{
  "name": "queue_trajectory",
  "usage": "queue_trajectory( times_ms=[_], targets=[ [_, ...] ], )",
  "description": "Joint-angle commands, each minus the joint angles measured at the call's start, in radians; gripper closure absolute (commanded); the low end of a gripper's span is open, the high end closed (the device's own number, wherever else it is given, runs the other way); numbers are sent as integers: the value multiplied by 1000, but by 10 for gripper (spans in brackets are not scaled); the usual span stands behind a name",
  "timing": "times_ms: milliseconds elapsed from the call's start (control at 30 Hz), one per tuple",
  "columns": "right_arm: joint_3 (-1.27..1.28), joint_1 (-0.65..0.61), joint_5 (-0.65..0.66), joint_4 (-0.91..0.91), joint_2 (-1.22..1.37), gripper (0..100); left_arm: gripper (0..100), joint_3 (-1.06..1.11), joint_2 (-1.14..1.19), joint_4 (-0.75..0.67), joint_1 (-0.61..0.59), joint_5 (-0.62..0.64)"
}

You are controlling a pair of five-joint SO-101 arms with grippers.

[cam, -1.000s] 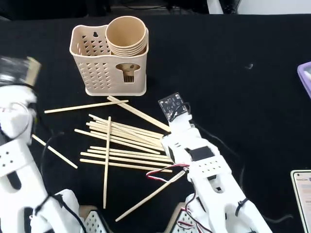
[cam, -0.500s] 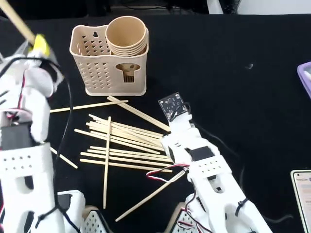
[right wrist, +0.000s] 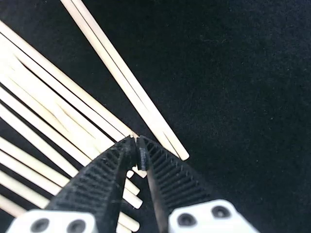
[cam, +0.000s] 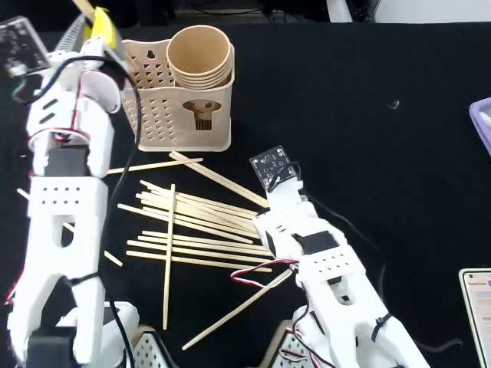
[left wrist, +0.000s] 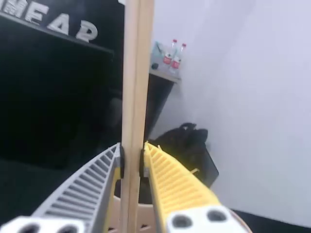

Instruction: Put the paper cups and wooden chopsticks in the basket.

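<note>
A beige perforated basket (cam: 173, 107) stands at the back left of the black table, with a stack of paper cups (cam: 199, 54) in its right part. My left gripper (cam: 96, 24) is raised beside the basket's left rim, shut on a wooden chopstick (left wrist: 137, 73) that stands upright between its grey and yellow fingers (left wrist: 163, 182). Several more chopsticks (cam: 192, 222) lie fanned out on the table in front of the basket. My right gripper (right wrist: 136, 142) is shut, its tips down at the right edge of that pile, beside a pair of chopsticks (right wrist: 121, 77).
A single chopstick (cam: 238, 307) lies slanted near the front, between the arm bases. A purple container (cam: 482, 115) sits at the right edge and a card (cam: 477, 299) at the front right. The right half of the table is bare cloth.
My left arm has swung up from the left edge toward the basket, carrying the chopstick with it. The right arm and the pile have not moved.
</note>
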Motion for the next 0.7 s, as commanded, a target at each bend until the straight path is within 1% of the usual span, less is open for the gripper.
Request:
queue_trajectory(
  times_ms=[0,167,267,367,500,667],
  targets=[
    [-5,11,11,-20,-28,983,970,-65,78,-28,31,8],
    [-4,11,11,-18,-25,983,968,-68,130,-25,30,6],
    [-4,11,11,-18,-25,983,911,-76,112,32,33,6],
    [-4,8,11,-18,-25,983,879,-143,83,160,33,6],
    [-4,-23,11,-18,-25,983,878,-260,75,333,24,6],
    [-4,-25,11,-18,-25,983,888,-369,54,505,21,0]
  ],
)
